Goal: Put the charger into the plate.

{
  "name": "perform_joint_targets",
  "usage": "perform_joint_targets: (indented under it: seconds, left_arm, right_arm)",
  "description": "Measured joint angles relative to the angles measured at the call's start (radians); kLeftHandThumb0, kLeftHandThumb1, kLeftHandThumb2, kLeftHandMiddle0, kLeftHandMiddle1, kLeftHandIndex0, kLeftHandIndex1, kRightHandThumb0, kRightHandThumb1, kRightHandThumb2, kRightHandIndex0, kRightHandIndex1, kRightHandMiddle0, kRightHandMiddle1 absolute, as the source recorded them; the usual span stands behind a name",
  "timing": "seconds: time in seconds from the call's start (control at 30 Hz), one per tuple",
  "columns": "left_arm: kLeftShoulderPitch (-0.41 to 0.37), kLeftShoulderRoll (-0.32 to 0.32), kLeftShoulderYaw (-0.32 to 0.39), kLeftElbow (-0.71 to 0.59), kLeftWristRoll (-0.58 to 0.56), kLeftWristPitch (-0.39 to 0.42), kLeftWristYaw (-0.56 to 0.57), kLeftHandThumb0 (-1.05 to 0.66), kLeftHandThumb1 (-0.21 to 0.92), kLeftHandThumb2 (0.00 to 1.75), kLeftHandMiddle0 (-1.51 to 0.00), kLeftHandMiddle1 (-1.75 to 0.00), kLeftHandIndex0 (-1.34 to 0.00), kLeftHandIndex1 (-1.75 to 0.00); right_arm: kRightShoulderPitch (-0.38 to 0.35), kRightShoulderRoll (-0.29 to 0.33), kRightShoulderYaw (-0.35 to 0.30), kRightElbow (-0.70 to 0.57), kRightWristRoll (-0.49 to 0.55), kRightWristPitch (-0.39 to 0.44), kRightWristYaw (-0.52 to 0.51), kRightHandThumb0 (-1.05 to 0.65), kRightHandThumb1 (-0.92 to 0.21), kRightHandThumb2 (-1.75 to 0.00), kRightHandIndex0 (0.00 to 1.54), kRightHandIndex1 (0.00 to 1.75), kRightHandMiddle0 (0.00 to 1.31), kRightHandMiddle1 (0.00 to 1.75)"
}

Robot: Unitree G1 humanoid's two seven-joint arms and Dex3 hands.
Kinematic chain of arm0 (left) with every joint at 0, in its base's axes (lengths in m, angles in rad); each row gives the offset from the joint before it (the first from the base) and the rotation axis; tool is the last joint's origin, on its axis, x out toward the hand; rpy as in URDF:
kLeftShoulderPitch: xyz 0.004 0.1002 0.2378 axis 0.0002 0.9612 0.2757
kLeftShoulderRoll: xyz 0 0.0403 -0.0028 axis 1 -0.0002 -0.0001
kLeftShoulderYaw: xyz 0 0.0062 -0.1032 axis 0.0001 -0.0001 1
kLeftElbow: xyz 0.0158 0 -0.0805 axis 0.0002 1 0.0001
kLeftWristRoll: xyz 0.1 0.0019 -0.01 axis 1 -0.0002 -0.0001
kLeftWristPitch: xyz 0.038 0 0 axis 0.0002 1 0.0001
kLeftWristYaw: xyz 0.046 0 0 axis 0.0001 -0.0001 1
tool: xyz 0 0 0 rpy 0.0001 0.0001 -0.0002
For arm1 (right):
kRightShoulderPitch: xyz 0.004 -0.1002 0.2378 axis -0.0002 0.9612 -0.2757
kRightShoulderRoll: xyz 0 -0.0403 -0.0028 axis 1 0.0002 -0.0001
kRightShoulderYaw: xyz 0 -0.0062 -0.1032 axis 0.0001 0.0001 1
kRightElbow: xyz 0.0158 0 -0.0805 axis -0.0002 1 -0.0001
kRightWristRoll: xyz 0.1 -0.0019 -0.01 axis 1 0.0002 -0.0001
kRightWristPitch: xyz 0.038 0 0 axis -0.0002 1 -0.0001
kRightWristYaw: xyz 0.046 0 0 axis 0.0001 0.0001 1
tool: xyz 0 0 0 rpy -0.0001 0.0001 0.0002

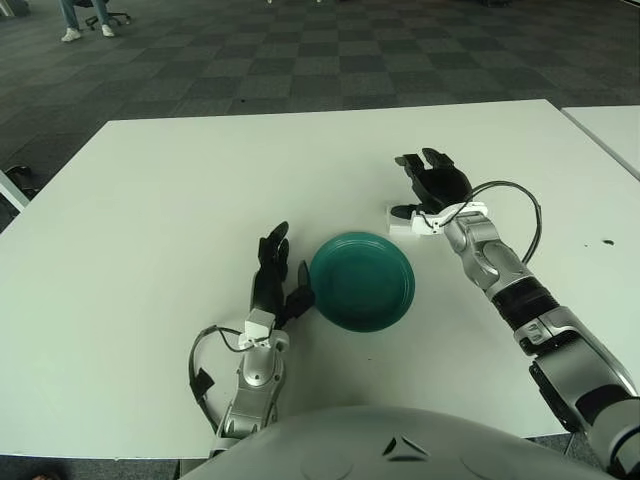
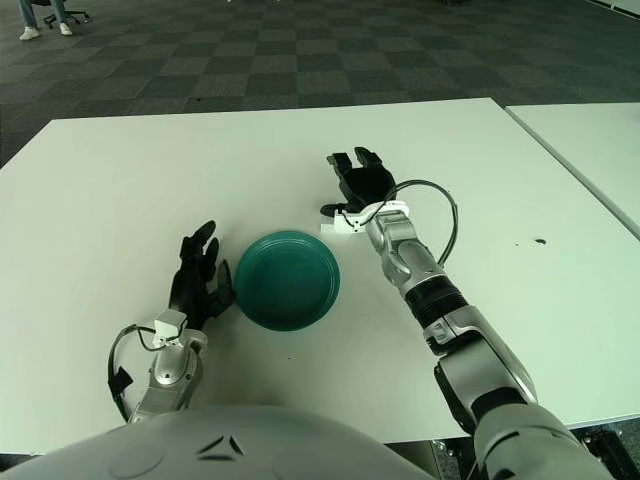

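Note:
A dark green plate [image 1: 361, 281] lies on the white table [image 1: 150, 200] in front of me. A small white charger [image 1: 403, 226] lies on the table just beyond the plate's far right rim. My right hand [image 1: 432, 182] hovers over the charger with its fingers spread and pointing away from me. Its thumb reaches down beside the charger and it grasps nothing. My left hand [image 1: 275, 275] shows just left of the plate, with fingers extended and nothing in it.
A second white table [image 1: 610, 130] stands to the right across a narrow gap. A small dark mark [image 1: 607, 242] sits on the table to the right. Checkered carpet [image 1: 300, 50] lies beyond the far edge, and a person's legs [image 1: 85, 20] show at the far left.

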Motion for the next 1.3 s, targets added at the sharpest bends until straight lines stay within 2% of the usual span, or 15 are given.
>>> perform_joint_targets:
  seconds: [0.43, 0.9, 1.3]
  left_arm:
    - [0.020, 0.005, -0.019, -0.042, 0.044, 0.048, 0.020, -0.84, 0.92, 1.01, -0.31, -0.01, 0.00, -0.61]
    - [0.021, 0.006, -0.024, -0.042, 0.059, 0.050, 0.030, -0.85, 0.92, 1.01, -0.29, 0.00, 0.00, -0.61]
    - [0.022, 0.006, -0.023, -0.035, 0.017, 0.034, 0.031, -0.86, 0.92, 1.00, -0.30, 0.00, 0.00, -0.57]
  right_arm:
    - [0.023, -0.002, 0.031, 0.075, -0.013, -0.023, -0.021, -0.88, -0.92, -0.54, 0.18, 0.01, 0.00, 0.42]
    - [-0.029, 0.005, 0.048, 0.196, -0.010, -0.058, -0.036, -0.85, -0.92, -0.53, 0.14, 0.00, 0.00, 0.38]
    - [-0.073, 0.015, 0.068, 0.298, 0.016, -0.088, -0.036, -0.85, -0.92, -0.57, 0.14, 0.00, 0.00, 0.38]
